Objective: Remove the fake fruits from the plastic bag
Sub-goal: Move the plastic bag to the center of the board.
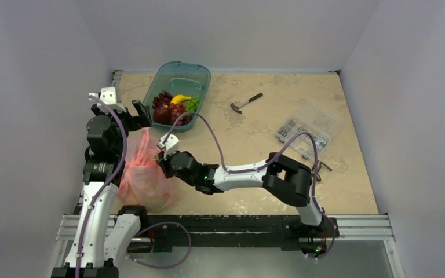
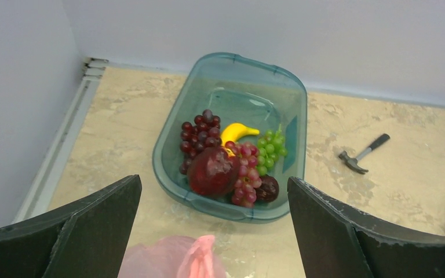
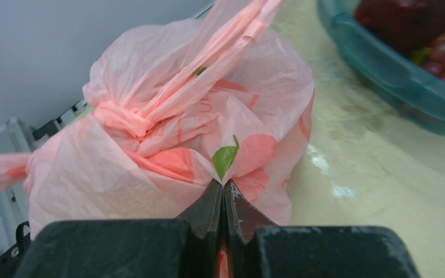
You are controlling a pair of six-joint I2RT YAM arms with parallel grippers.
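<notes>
**Location of plastic bag**: lower left of the overhead view, resting on the surface between the two arms, just below the teal tray in the frame. Bulging, gathered at the neck and apparently knotted, with loop handles trailing to upper right and to the left in the right wrist view. Not possible to make out the contents through the translucent pink film.

**State of right gripper**: fingers closed together against the bag's side wall, low centre of the right wrist view, with a pink sliver showing between the pads. Judged to be pinching a fold of film.

**State of left gripper**: fingers spread wide, gripping nothing, poised over the bag's top edge and facing the tray holding fake fruits: grapes, a banana and a dark red piece.

**Handling**
- Expect thin, crinkly, slippery film: light, soft and shapeless, likely to stretch or tear under a hard pull.
- Expect any load inside to roll and drag the bag sideways.
- Take hold at the gathered neck or a loop handle, the most bunched and probably strongest part.
- Avoid lifting by a single-layer pinch on the wall.
- Anchor one side with one arm, then work the neck open with the other before reaching in.
- Stay clear of the hammer and the clear packet of small metal parts, both well apart at right.
</notes>
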